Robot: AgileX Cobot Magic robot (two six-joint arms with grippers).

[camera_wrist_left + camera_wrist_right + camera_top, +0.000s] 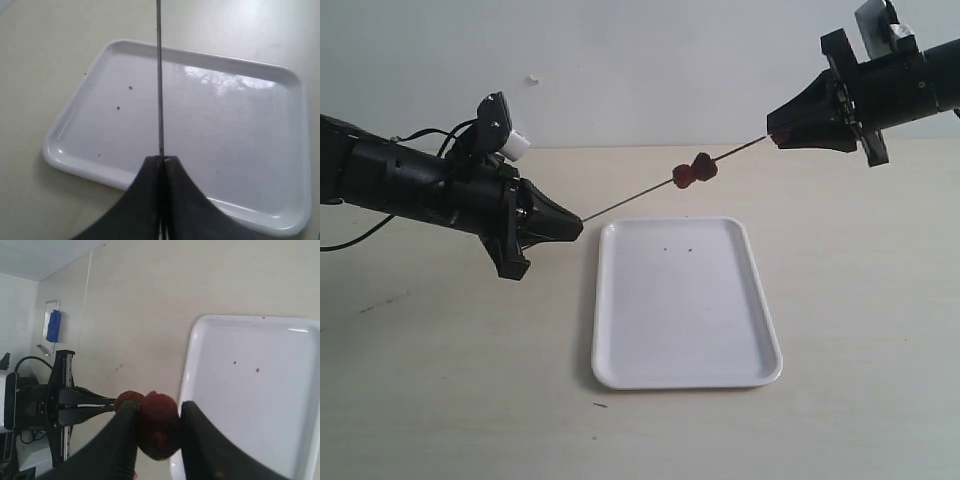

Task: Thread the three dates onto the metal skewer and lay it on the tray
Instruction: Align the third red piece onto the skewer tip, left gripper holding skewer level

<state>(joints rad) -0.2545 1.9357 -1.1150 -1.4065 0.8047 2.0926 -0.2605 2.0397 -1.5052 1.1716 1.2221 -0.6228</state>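
The metal skewer hangs slanted in the air above the tray. Its lower end is pinched in my left gripper, which is shut on it. Two dates sit side by side about midway along the rod. The skewer's raised far end reaches the jaws of my right gripper. That gripper is shut on a third date. Whether the rod's tip has gone into this date is hidden. The tray is white and holds only a few crumbs.
A pale tabletop stretches all round the tray, with a white wall behind. Both black arms hover above the table, the left one low, the right one higher. In the right wrist view the left gripper shows beyond the dates.
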